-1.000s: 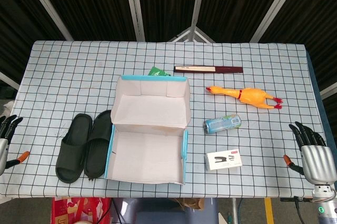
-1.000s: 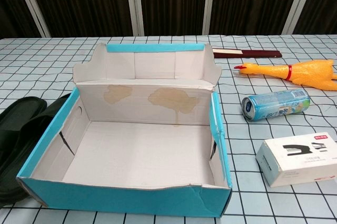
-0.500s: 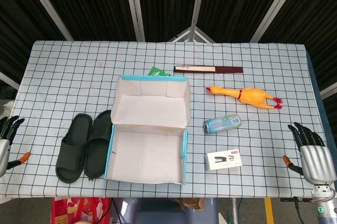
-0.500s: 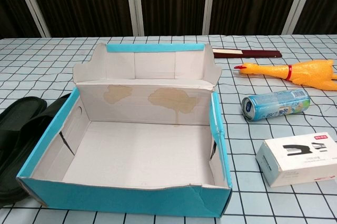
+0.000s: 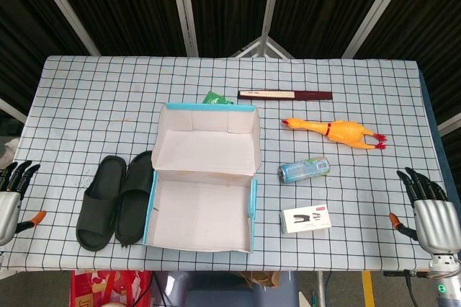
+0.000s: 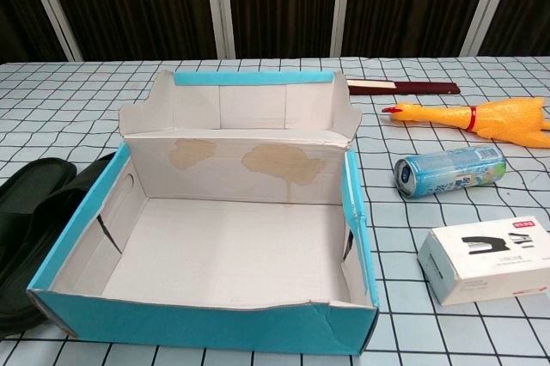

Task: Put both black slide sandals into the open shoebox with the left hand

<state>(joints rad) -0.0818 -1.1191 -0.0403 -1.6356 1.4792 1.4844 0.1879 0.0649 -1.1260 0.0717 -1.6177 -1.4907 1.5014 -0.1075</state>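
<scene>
Nothing done yet: both black slide sandals lie side by side on the checked tabletop, just beside the left wall of the open shoebox, whose pale cardboard floor is bare. Left hand hangs at the tabletop's left edge, well apart from the sandals, fingers spread, holding nothing; right hand likewise spread and empty at the right edge. Sandals look like soft matte moulded foam with broad straps; box is thin card, teal outside, front lip torn.

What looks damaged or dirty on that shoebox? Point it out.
The shoebox is worn: two brownish stains mark the inner back wall, and the front rim has a small tear near its right corner. The inside is otherwise bare.
</scene>
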